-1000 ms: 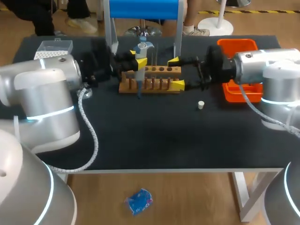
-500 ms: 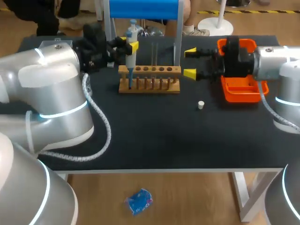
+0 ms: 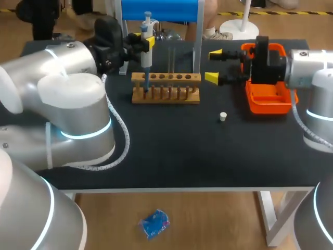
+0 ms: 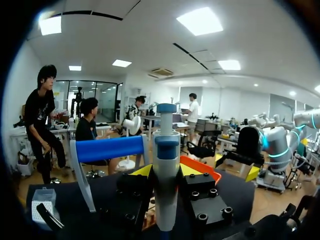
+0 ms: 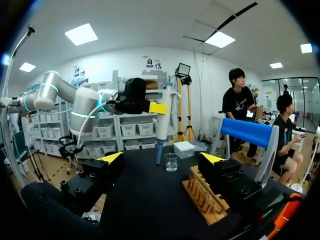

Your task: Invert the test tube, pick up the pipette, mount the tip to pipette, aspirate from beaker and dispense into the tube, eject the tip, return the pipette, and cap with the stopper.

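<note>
Judging from the layout, you have the pipette (image 3: 148,26) picked up — your left gripper (image 3: 144,41) pinches it at the left end of the rack (image 3: 171,97), long axis vertical, plunger up, nozzle down. Your right gripper (image 3: 214,65) hangs spread and empty right of the rack; aspirating from the beaker (image 5: 171,162), dispensing, and the stopper (image 3: 222,116) look undone.

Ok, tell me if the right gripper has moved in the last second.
Yes. The right gripper has pulled back off the right end of the test tube rack, toward the orange tray. It is open and no longer straddles the rack.
</note>
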Robot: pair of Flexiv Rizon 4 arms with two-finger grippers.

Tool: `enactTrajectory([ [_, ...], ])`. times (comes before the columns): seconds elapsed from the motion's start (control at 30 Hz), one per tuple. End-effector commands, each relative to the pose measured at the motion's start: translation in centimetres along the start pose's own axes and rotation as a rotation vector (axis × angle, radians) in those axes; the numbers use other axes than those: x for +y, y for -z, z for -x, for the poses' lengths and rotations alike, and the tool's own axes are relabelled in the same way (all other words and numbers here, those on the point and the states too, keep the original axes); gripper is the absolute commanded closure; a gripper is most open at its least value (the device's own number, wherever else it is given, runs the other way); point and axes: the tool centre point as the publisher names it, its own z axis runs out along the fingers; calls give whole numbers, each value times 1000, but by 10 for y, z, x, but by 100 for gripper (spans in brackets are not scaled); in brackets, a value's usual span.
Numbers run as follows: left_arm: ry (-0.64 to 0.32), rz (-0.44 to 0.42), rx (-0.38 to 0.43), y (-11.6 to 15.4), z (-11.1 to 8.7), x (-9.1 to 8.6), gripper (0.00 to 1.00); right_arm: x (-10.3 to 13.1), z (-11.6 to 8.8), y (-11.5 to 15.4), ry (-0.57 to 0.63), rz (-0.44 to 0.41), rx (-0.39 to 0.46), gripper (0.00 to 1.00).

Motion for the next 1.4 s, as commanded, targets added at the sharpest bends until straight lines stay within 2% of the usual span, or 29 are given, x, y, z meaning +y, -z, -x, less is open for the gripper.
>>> enactTrajectory([
  [0.03,14,39,-150,-14,3,6,100,-2,2,-3,-4,-29,-23,0],
  [0.17,39,92,-232,-29,18,6,100,-1,20,-7,-25,-91,-115,0],
  [0.33,58,121,-291,-40,36,2,100,3,35,-10,-27,-160,-194,0],
  [0.57,101,182,-365,-54,69,-1,100,6,54,-17,-16,-230,-253,0],
  [0.9,122,232,-403,-65,101,-7,100,14,90,-33,-29,-280,-306,0],
  [1.2,135,254,-432,-74,127,-10,100,24,128,-59,-54,-289,-311,0],
  [1.4,142,270,-453,-81,143,-12,100,23,144,-78,-79,-306,-315,0],
])
